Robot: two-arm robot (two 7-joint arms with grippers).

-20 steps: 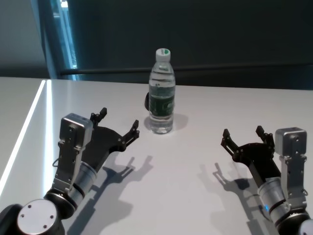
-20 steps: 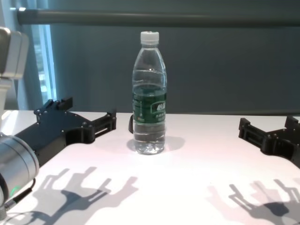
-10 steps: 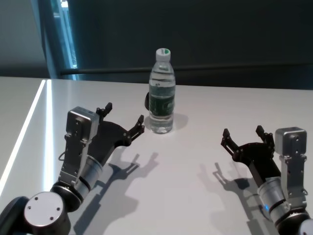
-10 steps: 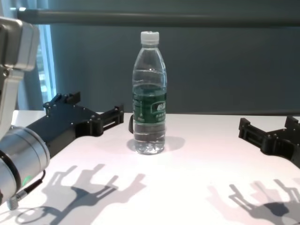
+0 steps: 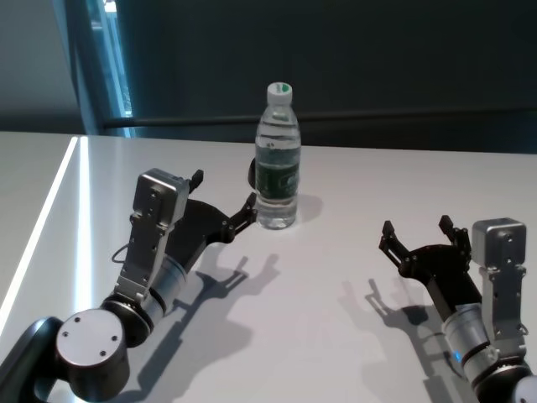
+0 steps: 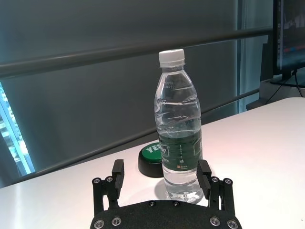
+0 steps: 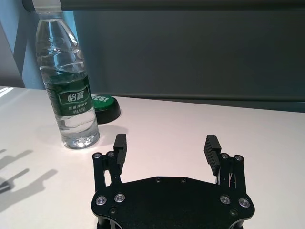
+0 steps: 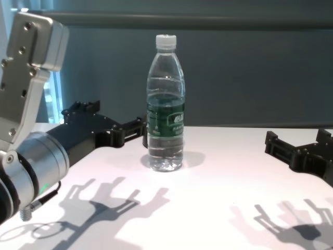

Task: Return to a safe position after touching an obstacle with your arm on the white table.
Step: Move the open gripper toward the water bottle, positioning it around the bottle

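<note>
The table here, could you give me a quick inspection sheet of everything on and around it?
Surface: white table, glossy, carrying shadows of both arms.
Job's things: bottle upright, capped, green label.
Clutter: green button on a black base behind the bottle.
Grippers: left tool open, one finger right beside the bottle; contact cannot be confirmed. Right tool open, apart from the bottle on its left.
Cables: thin wire by the left wrist.
Surroundings: dark wall with a rail; window strip far left.

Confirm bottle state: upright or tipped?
Upright. The bottle stands on its base on the table, cap on top; the left gripper sits open beside it.
</note>
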